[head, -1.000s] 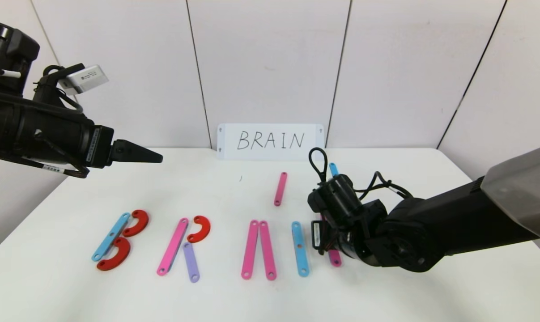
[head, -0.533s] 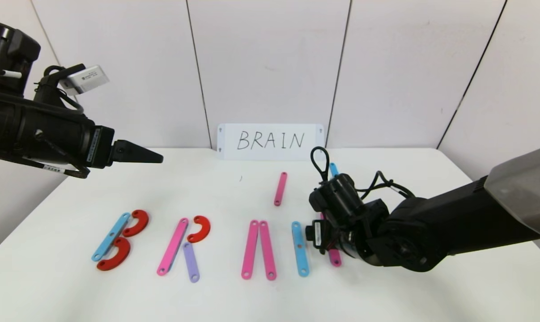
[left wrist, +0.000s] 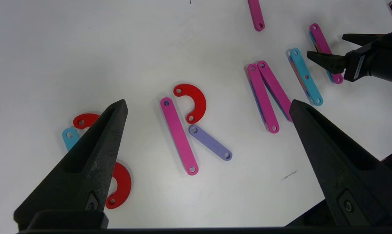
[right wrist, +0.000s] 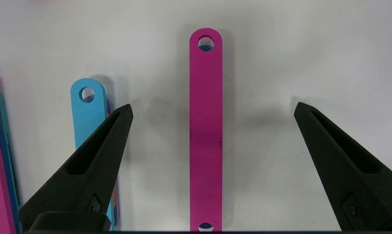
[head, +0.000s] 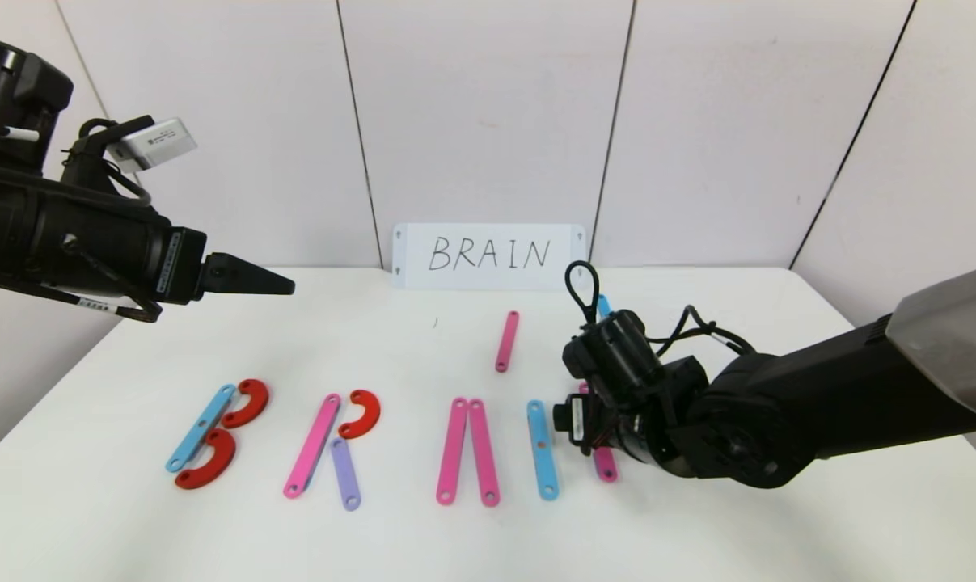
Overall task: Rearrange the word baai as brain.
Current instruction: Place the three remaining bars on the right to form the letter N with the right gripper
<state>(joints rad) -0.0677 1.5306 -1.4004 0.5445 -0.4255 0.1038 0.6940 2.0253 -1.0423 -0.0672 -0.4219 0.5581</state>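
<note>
The strip letters lie in a row on the white table (head: 698, 525). A blue strip (head: 200, 427) with two red half-rings (head: 247, 402) forms a B. A pink strip (head: 313, 445), a red half-ring (head: 362, 413) and a purple strip (head: 345, 474) form an R. Then come two pink strips (head: 453, 450) side by side and a blue strip (head: 541, 449). My right gripper (right wrist: 212, 109) is open just above the table, its fingers on either side of a flat pink strip (right wrist: 205, 130) without touching it. My left gripper (head: 281, 284) is open and empty, raised at the left.
A loose pink strip (head: 506, 340) lies behind the row. The tip of a blue strip (head: 602, 305) shows behind my right wrist. The white BRAIN card (head: 488, 256) leans on the back wall. The blue strip (right wrist: 87, 110) lies close to one right finger.
My right wrist has shifted a little over the pink strip. The left arm and all the strips have not moved.
</note>
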